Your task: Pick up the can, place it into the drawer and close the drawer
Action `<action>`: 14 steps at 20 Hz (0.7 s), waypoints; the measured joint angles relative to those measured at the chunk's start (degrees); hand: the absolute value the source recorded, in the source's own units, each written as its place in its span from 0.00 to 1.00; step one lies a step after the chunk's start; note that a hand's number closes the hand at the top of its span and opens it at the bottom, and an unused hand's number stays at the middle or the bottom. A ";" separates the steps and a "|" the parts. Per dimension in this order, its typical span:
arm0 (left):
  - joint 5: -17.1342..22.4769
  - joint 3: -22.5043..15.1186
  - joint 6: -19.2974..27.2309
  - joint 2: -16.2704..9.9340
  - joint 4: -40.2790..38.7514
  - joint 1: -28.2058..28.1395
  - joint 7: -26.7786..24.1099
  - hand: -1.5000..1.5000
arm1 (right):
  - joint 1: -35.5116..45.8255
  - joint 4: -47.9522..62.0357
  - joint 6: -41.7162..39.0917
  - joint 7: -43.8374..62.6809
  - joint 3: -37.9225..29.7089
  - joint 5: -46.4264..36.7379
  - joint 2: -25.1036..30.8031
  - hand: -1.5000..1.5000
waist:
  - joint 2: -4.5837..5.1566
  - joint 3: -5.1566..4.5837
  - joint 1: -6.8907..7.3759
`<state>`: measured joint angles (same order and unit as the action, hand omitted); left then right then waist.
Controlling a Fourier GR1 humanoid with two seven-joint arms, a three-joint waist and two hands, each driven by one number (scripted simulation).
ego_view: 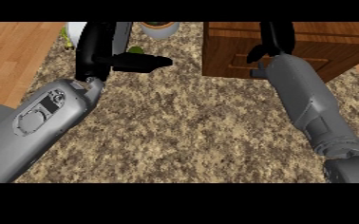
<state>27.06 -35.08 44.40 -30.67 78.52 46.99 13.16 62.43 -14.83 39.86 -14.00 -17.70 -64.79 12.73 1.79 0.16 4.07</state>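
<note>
Right robot hand (pixel 275 40) is up at the wooden drawer (pixel 280 52), fingers pointing up toward the top edge of the picture; can't tell if they're curled on anything. No can in sight, so I'd guess it's already inside or hidden behind that hand. Left robot hand (pixel 105 52) sits well left of the drawer, fingers straight, thumb poking toward it. Bare tabletop (pixel 182 123) lies below the drawer front, so there's room to push it shut.

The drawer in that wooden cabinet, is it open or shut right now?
Cannot tell. The right hand and forearm cover much of the wooden cabinet's drawer front, and the steep view shows no gap or open inside.
</note>
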 measured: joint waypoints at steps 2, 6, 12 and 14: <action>0.03 0.26 -0.10 -0.21 0.51 -0.95 -0.20 0.00 | 0.16 -0.22 -1.11 -2.85 -1.87 2.26 -0.28 0.00 | 0.00 0.08 -0.25; -0.14 0.68 -0.19 -0.85 1.56 -2.15 -0.11 0.00 | 1.10 -0.96 -3.91 -7.40 -6.31 7.72 -1.60 0.00 | -0.15 0.19 -0.43; -0.05 1.81 -1.14 -2.36 3.37 -4.81 -0.46 0.00 | 2.47 -2.13 -8.44 -12.45 -13.49 16.79 -4.63 0.00 | -0.44 0.21 -0.84; -0.32 2.13 -0.96 -2.46 3.58 -5.60 -0.52 0.00 | 3.45 -2.34 -10.34 -13.11 -15.54 19.51 -5.40 0.00 | -0.53 0.19 -1.16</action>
<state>26.74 -32.95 43.44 -33.12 82.11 41.39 12.64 65.88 -17.17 29.53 -27.12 -33.24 -45.28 7.33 1.27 0.35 2.91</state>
